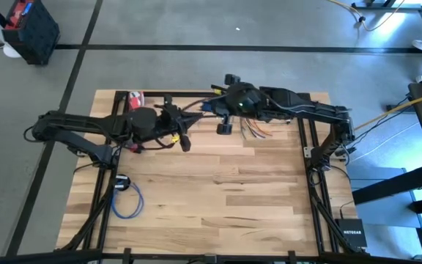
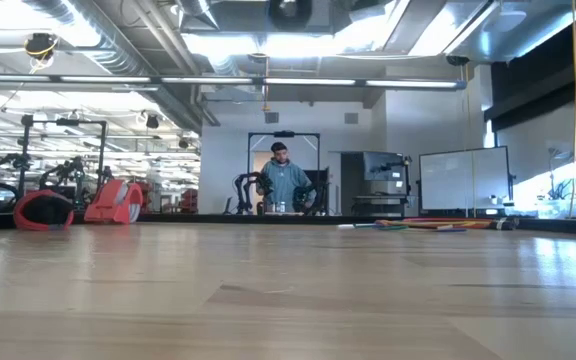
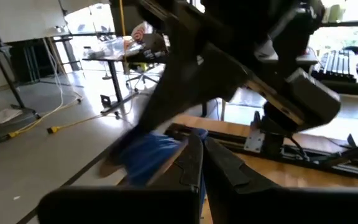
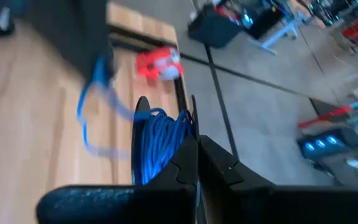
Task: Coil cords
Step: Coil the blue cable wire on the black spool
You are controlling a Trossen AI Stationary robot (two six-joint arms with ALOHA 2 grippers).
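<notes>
A blue cord [image 4: 160, 140] is up in the air over the table's far middle, between my two grippers. In the right wrist view it is a bundle of several loops on a spool, with my right gripper [image 4: 194, 155] shut on the spool's rim. One loose loop [image 4: 89, 124] sags from the bundle toward my left arm. My left gripper [image 3: 202, 163] is shut right beside a blurred blue patch of the cord [image 3: 151, 155]. From above, the left gripper [image 1: 185, 139] and the right gripper [image 1: 209, 107] are close together. The arms do not show in the low view. My left gripper meets the blue cord at a strand [image 4: 101, 68] that runs from the loose loop up to it. Blur and the gripper's own body hide the place of contact. The strand is clear of the table. My right gripper pinches the thin black rim of the blue cord's spool between its two fingers. The fingers slant down toward the table's left side. The bundle sticks out beyond the fingertips, lifted clear of the table, and its loose loop hangs slack.
A second blue coil [image 1: 127, 199] lies on the near left of the table beside a small black disc [image 1: 121, 181]. Loose red and orange cords [image 1: 256, 129] lie at the far right. A red tape roll [image 1: 136, 98] sits at the far left edge. A person stands in the room beyond [image 2: 283, 180].
</notes>
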